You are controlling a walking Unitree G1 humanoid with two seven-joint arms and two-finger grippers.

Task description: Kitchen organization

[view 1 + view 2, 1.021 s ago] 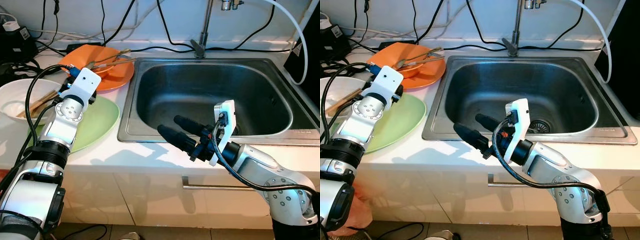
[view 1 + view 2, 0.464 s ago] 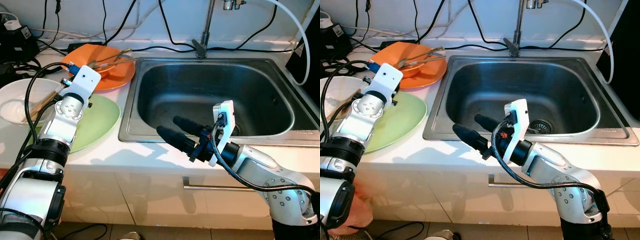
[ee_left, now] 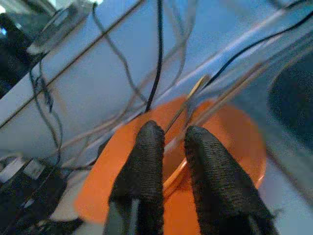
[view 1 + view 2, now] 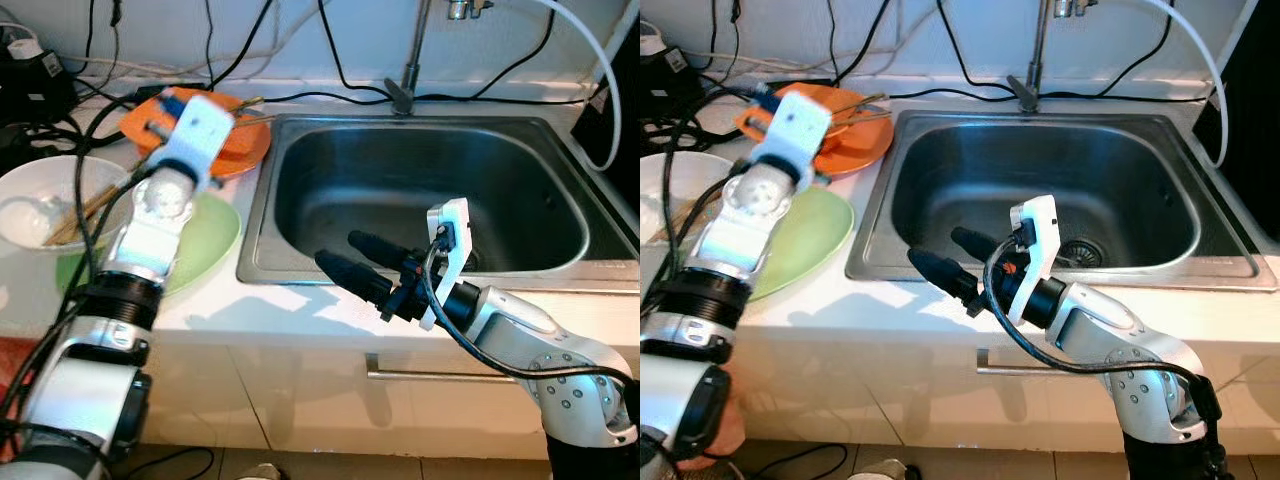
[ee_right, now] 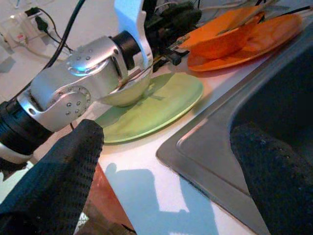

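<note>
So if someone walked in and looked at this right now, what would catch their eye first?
Probably the bright orange plate on the counter left of the steel sink, with the left gripper hovering over it, fingers nearly together. Next, the right gripper held open over the sink's front edge. A green plate and a white bowl lie nearer the left arm.

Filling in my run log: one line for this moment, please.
left pincer: nearly shut, over orange plate | right pincer: open, at sink front edge | green plate, white bowl: on counter
</note>
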